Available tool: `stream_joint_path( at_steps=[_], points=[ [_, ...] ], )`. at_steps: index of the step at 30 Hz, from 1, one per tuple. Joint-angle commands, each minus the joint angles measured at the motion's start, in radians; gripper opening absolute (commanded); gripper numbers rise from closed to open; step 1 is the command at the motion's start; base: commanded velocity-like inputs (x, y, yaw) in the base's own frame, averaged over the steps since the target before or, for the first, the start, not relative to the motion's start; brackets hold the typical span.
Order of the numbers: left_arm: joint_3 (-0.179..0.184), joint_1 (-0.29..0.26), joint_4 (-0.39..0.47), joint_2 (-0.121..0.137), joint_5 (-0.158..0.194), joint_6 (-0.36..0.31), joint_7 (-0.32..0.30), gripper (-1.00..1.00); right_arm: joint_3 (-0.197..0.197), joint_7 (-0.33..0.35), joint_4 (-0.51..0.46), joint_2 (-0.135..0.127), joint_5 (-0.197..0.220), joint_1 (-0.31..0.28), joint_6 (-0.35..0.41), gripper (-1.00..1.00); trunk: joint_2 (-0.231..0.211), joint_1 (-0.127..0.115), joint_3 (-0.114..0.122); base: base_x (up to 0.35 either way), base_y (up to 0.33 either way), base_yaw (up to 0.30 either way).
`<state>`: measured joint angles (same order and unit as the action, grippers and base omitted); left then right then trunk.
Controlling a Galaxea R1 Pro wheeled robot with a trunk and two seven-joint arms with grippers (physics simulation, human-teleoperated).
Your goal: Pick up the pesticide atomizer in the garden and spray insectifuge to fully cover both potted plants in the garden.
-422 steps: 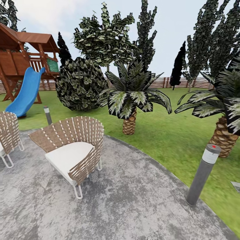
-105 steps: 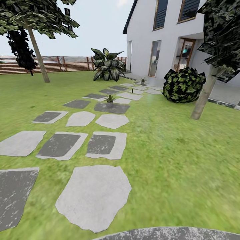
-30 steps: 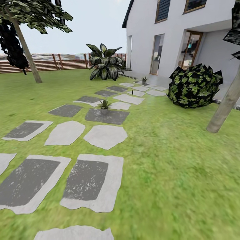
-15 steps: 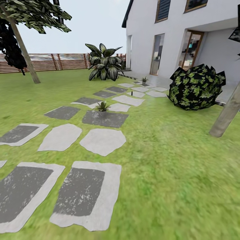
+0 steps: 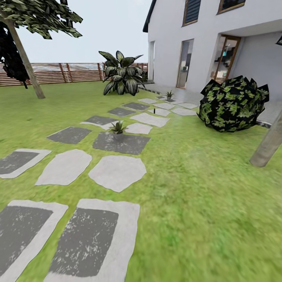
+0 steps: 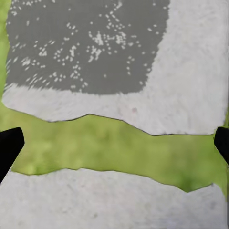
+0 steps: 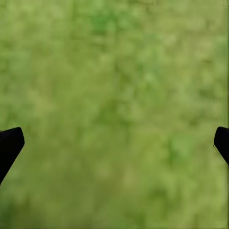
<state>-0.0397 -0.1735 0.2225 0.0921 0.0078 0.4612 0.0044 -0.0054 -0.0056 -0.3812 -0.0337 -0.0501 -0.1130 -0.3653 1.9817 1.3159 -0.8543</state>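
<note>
nearest potted plant point(image 5: 117, 127) centre-left | left gripper point(image 6: 114, 143), right gripper point(image 7: 114, 143) spread, empty | risk: wheels toppling pot

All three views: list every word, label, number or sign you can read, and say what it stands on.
None can be read.
House: no number or sign on the white walls.
Near plant and far plant: pots too small to show any label.
Stones and grass under the wrists: bare, no marks.
</note>
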Motion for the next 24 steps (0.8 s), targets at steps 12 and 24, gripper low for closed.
stream_joint_path(
  at_steps=[12, 24],
  points=[
    [-0.003, 0.008, -0.013, 0.012, 0.000, 0.011, 0.007, 1.00, 0.002, -0.001, 0.002, 0.000, -0.007, -0.001, -0.004, 1.00, 0.000, 0.000, -0.001, 0.337, -0.017, 0.000],
    [-0.003, 0.006, -0.013, 0.009, 0.001, 0.011, 0.008, 1.00, 0.008, 0.000, 0.002, 0.001, -0.010, -0.001, -0.004, 1.00, 0.000, 0.000, -0.001, 0.339, 0.000, 0.000]
  ],
)
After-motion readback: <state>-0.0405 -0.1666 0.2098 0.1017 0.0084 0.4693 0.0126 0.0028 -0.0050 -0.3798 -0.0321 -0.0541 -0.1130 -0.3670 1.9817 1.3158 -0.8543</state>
